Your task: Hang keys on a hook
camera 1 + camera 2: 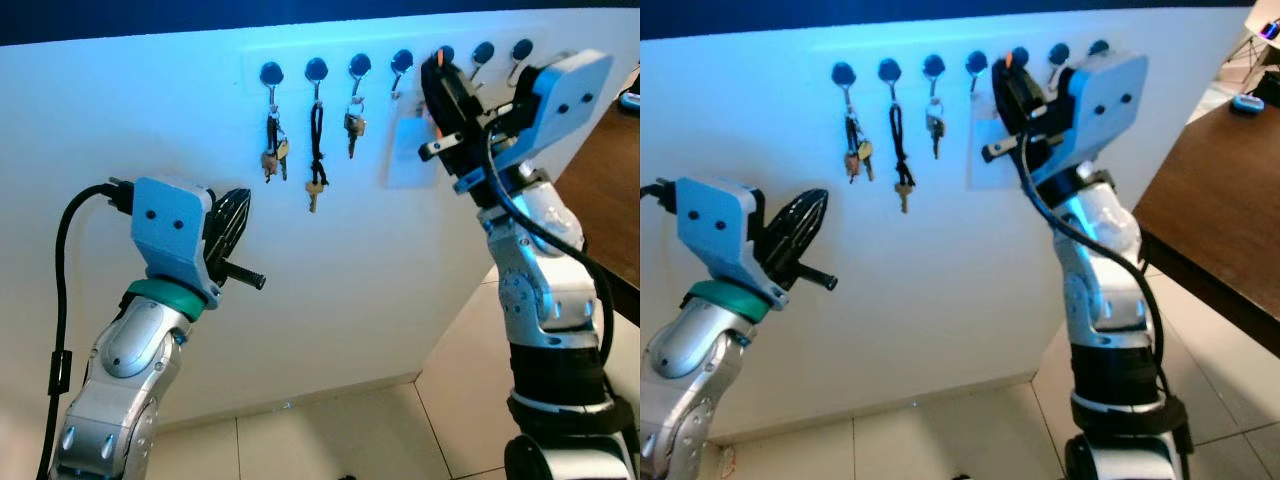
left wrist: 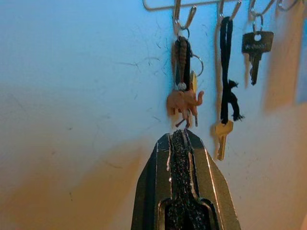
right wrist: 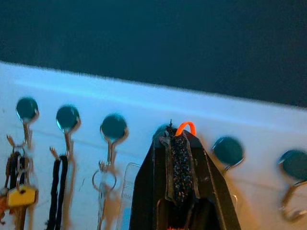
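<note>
Left gripper (image 1: 232, 222) sits low on the left, fingers pressed together with nothing between them, aimed at the white wall (image 1: 120, 110) below the hooks; looks parked out of the way, idle. Along the wall's upper part runs a row of round-headed hooks (image 1: 316, 70). Leftmost hook carries a key bunch (image 2: 184, 84) with a small brown elephant charm (image 2: 184, 102), hanging straight down. Next hook holds a black cord (image 1: 318, 135) with a brass key (image 1: 314, 196) at its bottom end. Third hook has a single silver key (image 1: 352, 128). Fourth hook (image 1: 401, 62) looks bare from the head views, a pale rectangular tag or card (image 1: 412, 150) lies against the wall just below it. Right gripper (image 1: 438, 78) is raised to hook height, just right of the fourth hook, fingers closed tight on a small orange loop (image 3: 185, 127) poking out past the tips, presumably the ring of the keys to hang; the keys themselves are hidden by the fingers, can't tell shape or count. Held high and close to the wall so the loop can drop over a hook tip. Two more free hooks (image 1: 483, 52) to the right. Far right, dark wooden counter (image 1: 1215, 200) edge with a small blue object (image 1: 1246, 103) on it.
</note>
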`<state>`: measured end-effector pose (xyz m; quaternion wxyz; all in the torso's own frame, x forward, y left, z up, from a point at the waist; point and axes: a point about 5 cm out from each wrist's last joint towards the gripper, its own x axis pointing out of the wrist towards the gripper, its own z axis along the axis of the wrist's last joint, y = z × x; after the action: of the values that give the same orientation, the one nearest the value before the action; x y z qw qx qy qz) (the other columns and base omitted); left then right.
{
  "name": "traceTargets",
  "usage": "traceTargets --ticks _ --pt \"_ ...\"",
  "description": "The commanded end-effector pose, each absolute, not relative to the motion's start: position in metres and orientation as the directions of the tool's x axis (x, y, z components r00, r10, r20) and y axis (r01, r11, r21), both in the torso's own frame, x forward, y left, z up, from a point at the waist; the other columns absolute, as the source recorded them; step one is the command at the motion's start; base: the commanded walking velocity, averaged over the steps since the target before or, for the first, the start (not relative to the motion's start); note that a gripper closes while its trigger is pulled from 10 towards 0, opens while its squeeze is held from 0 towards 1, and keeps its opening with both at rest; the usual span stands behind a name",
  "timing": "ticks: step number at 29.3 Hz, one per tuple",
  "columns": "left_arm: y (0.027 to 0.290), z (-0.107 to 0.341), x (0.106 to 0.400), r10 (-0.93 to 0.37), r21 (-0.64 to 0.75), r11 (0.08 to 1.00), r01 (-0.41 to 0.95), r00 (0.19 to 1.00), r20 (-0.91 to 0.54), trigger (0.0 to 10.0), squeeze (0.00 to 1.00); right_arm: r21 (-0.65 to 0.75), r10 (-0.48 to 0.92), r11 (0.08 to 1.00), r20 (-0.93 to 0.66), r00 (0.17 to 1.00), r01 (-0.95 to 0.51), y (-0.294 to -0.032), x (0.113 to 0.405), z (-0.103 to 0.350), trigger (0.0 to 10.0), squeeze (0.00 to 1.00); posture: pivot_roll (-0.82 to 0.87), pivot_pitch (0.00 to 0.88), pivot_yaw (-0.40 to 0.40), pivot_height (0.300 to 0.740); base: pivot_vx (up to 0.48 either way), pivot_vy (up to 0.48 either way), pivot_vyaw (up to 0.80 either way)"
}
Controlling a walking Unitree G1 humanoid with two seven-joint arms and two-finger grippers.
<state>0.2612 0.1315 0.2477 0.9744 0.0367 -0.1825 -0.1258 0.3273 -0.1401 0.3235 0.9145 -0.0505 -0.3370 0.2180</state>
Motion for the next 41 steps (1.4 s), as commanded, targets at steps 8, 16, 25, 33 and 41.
traceTargets --ticks 8,16,25,33,41 --pt "0.128 0.247 0.26 -0.25 0.127 0.968 0.219 0.901 0.355 10.0 0.0 -0.297 0.463 0.886 0.587 0.665 -0.355 -0.132 0.329 0.32 10.0 0.0 -0.12 0.073 0.092 0.74 0.0 0.0 0.0" --pt "0.125 0.246 0.26 -0.257 0.122 0.966 0.228 0.9 0.352 10.0 0.0 -0.32 0.471 0.882 0.561 0.681 -0.346 -0.136 0.327 0.31 10.0 0.0 -0.13 0.079 0.096 0.74 0.0 0.0 0.0" --pt "0.123 0.247 0.261 -0.251 0.114 0.968 0.225 0.899 0.358 10.0 0.0 -0.381 0.529 0.846 0.519 0.671 -0.373 -0.131 0.326 0.302 10.0 0.0 -0.13 0.08 0.085 0.74 0.0 0.0 0.0" --pt "0.123 0.247 0.261 -0.248 0.11 0.969 0.223 0.9 0.36 10.0 0.0 -0.411 0.576 0.813 0.467 0.671 -0.412 -0.128 0.327 0.295 10.0 0.0 -0.13 0.08 0.085 0.74 0.0 0.0 0.0" --pt "0.123 0.247 0.261 -0.243 0.104 0.97 0.22 0.9 0.361 10.0 0.0 -0.461 0.634 0.764 0.403 0.66 -0.452 -0.125 0.327 0.289 10.0 0.0 -0.13 0.077 0.085 0.74 0.0 0.0 0.0"
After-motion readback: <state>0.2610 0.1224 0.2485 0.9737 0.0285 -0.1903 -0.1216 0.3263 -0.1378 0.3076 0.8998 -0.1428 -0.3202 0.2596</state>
